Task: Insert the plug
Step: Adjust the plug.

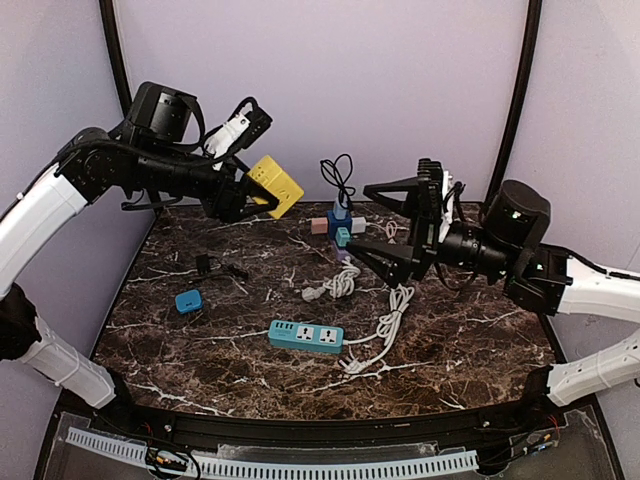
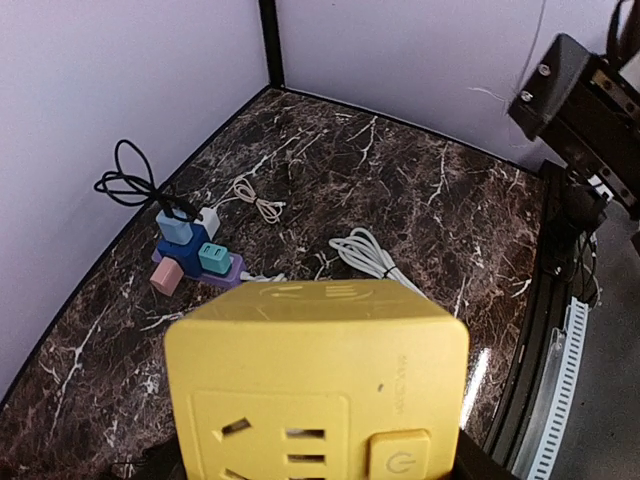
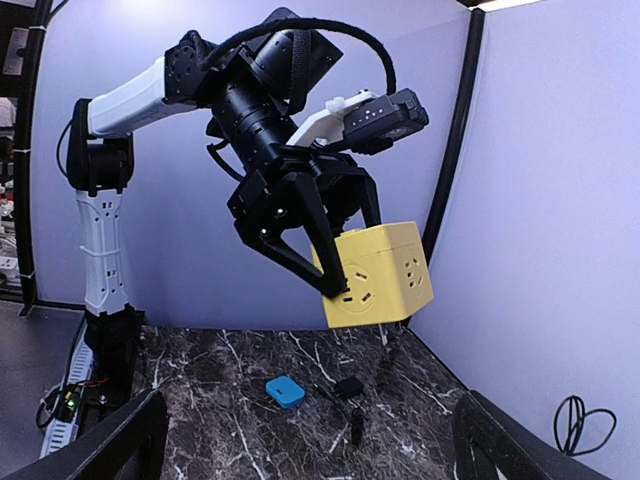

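A yellow cube socket (image 1: pixel 275 185) hangs in the air over the table's back left, with my left gripper (image 1: pixel 245 195) shut on it. The lower middle of the left wrist view is filled by the cube (image 2: pixel 320 380), its slotted face and power button turned to the camera. A black plug (image 1: pixel 205 264) with a short cable lies on the marble below, also seen in the right wrist view as the plug (image 3: pixel 348 386). My right gripper (image 1: pixel 358 218) hovers at mid-right, open wide and empty, pointing left at the cube (image 3: pixel 378 275).
A teal power strip (image 1: pixel 305 336) lies near the front centre beside white coiled cables (image 1: pixel 385 325). A small blue block (image 1: pixel 188 301) sits front left. A purple strip with coloured adapters (image 1: pixel 338 225) and a black cord (image 1: pixel 338 175) stand at the back.
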Motion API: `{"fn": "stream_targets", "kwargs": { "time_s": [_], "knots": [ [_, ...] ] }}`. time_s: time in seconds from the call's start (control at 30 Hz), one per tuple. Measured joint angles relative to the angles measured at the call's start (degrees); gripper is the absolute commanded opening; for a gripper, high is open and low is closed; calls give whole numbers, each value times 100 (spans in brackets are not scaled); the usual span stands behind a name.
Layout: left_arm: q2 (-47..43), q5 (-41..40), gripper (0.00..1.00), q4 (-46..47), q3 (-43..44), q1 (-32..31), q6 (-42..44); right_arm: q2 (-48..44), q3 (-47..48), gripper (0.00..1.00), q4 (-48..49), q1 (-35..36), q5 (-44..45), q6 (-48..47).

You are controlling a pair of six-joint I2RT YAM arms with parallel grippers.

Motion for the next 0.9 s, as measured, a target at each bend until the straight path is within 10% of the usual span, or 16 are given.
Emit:
{"fn": "stream_targets", "kwargs": {
  "time_s": [0.33, 0.9],
  "knots": [
    [787, 704, 1, 109, 111, 872, -1757, 625, -592, 99, 857, 0, 1019, -702],
    [802, 1279, 1, 275, -109, 925, -2363, 3112, 1333, 99, 1930, -55, 1172, -1257]
  ]
}}
